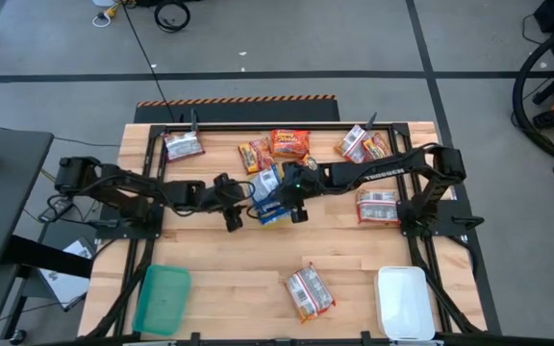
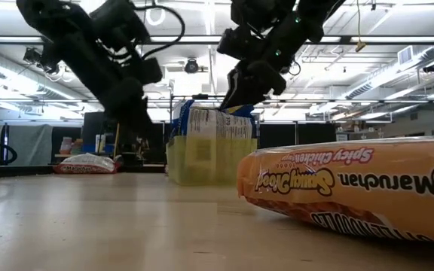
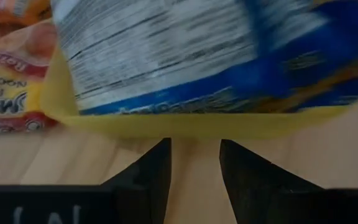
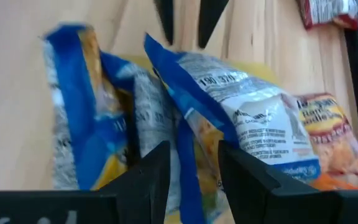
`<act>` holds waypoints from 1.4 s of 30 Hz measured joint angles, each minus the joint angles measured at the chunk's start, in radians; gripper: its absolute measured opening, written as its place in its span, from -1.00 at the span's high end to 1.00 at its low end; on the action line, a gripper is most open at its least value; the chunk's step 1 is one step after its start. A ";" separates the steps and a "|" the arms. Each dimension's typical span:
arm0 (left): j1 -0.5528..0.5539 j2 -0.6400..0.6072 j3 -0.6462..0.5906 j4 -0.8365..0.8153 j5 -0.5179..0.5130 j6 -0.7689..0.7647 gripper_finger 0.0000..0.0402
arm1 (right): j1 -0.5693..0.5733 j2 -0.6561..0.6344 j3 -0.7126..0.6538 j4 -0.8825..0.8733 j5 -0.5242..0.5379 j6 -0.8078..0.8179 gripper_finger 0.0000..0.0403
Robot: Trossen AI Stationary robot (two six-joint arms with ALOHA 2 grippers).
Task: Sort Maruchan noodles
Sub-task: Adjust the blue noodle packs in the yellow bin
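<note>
Sorting is partly done: both part-open grippers, left [image 1: 233, 217] and right [image 1: 297, 209], empty, flank blue-and-yellow shiny ramen packets [image 1: 267, 185] in a yellow tray [image 3: 185, 123]; red-and-silver packets [image 1: 309, 291] lie scattered.

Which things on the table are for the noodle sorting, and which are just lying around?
For the job:
- blue noodle packets in the yellow tray
- orange packet
- silver packets
- green tray
- white tray
- left gripper and right gripper

Just lying around:
- cables on the floor
- grey side table
</note>
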 joint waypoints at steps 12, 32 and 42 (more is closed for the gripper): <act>-0.035 -0.159 -0.003 -0.066 -0.051 0.024 0.30 | -0.029 -0.107 0.001 0.007 0.147 -0.025 0.30; -0.219 -0.424 -0.004 -0.056 0.063 -0.143 0.30 | -0.165 0.101 0.004 0.149 -0.184 0.217 0.31; -0.285 -0.385 -0.004 -0.188 -0.094 -0.143 0.30 | -0.096 -0.105 0.001 -0.022 -0.223 0.206 0.31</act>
